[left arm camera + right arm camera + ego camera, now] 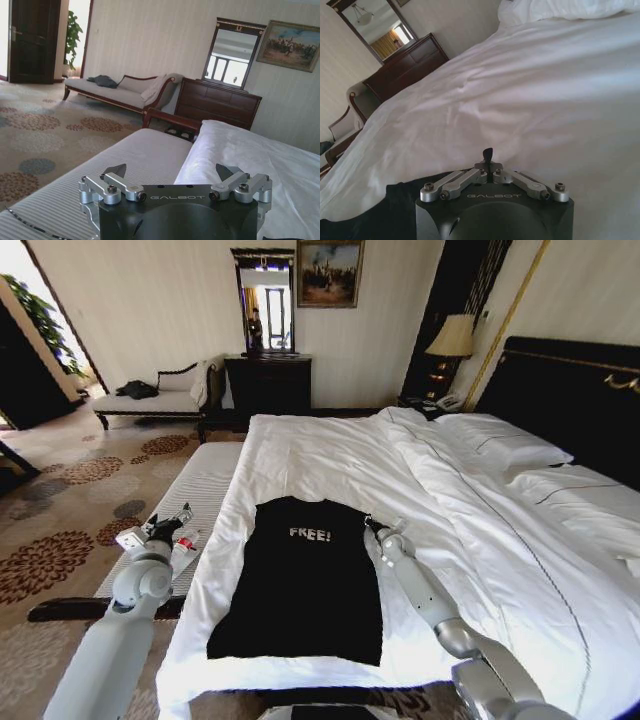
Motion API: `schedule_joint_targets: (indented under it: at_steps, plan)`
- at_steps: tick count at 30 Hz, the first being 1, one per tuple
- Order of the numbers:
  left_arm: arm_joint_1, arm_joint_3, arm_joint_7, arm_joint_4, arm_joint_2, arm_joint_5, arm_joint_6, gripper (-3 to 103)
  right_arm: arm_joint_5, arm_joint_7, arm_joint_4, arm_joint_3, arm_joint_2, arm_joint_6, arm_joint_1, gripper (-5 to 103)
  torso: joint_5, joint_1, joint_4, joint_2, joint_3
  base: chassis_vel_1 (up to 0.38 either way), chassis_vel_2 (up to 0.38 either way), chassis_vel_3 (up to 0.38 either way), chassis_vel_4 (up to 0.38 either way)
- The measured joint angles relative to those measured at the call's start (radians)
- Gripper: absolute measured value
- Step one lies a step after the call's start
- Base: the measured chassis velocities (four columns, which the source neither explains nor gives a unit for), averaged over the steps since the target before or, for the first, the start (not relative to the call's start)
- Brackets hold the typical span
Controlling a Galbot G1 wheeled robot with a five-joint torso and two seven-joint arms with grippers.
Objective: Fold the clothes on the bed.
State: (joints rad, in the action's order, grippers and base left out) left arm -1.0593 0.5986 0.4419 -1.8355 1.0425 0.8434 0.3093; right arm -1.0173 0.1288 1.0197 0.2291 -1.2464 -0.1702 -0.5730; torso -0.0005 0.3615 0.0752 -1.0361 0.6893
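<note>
A black T-shirt (300, 590) with white "FREE!" lettering lies flat near the foot of the white bed (330, 455), its sides straight and no sleeves sticking out. My right gripper (371, 524) is at the shirt's upper right corner. In the right wrist view that gripper (487, 154) is shut on the shirt's edge (375, 215). My left gripper (170, 525) is off the bed, above the striped bench (205, 485). The left wrist view shows it (171, 172) open and empty.
The bench runs along the bed's left side, with patterned carpet (70, 500) beyond it. Pillows (500, 440) and a dark headboard (570, 390) are at the far right. A cream chaise (160, 400), a dark dresser (268, 385) and a lamp (452, 337) stand by the far wall.
</note>
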Motion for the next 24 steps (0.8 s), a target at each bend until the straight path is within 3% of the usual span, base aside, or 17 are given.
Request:
schedule_joint_targets:
  at_steps: [6, 8, 11, 13, 14, 17, 19, 21, 24]
  plan:
    - [0.182, -0.120, -0.015, 0.198, 0.015, 0.091, 0.032, 100, 0.022, 0.000, 0.066, 0.001, 0.015, 0.014, -0.008, 0, -0.0001, 0.000, 0.0001, 0.000, 0.000, 0.000, 0.000, 0.000, 0.000]
    - [0.325, -0.214, -0.021, 0.343, 0.058, 0.132, 0.048, 100, 0.040, 0.000, 0.080, -0.006, 0.022, 0.022, -0.012, 0, 0.0000, 0.000, 0.0008, 0.000, 0.000, 0.000, 0.000, 0.000, 0.000]
    - [0.388, -0.263, -0.030, 0.424, 0.084, 0.136, 0.050, 100, 0.045, 0.000, 0.083, -0.009, 0.022, 0.023, -0.015, 0, 0.0004, 0.000, 0.0011, 0.000, 0.000, 0.000, 0.000, 0.000, 0.000]
    - [0.458, -0.337, -0.063, 0.550, 0.139, 0.135, 0.046, 100, 0.051, 0.001, 0.086, -0.009, 0.018, 0.025, -0.020, 0, 0.0003, 0.000, 0.0006, 0.000, 0.000, 0.000, 0.000, 0.000, 0.000]
    - [0.458, -0.337, -0.063, 0.550, 0.139, 0.135, 0.046, 100, 0.051, 0.001, 0.086, -0.009, 0.018, 0.025, -0.020, 0, 0.0003, 0.000, 0.0006, 0.000, 0.000, 0.000, 0.000, 0.000, 0.000]
    - [0.536, -0.398, -0.149, 0.717, 0.231, 0.124, 0.013, 100, 0.054, 0.004, 0.098, -0.005, 0.019, 0.025, -0.029, 0, 0.0000, 0.000, 0.0001, 0.000, 0.000, 0.000, 0.000, 0.000, 0.000]
    - [0.550, -0.400, -0.165, 0.746, 0.248, 0.122, 0.006, 100, 0.055, 0.004, 0.099, -0.005, 0.021, 0.025, -0.030, 0, -0.0001, 0.000, 0.0001, 0.000, 0.000, 0.000, 0.000, 0.000, 0.000]
    - [0.610, -0.398, -0.239, 0.860, 0.318, 0.107, -0.027, 100, 0.056, 0.005, 0.104, -0.001, 0.029, 0.026, -0.036, 0, 0.0003, 0.000, 0.0007, 0.000, 0.000, 0.000, 0.000, 0.000, 0.000]
    - [0.629, -0.398, -0.262, 0.898, 0.341, 0.093, -0.033, 100, 0.057, 0.005, 0.104, -0.001, 0.031, 0.026, -0.038, 0, 0.0002, 0.000, 0.0013, 0.000, 0.000, 0.000, 0.000, 0.000, 0.000]
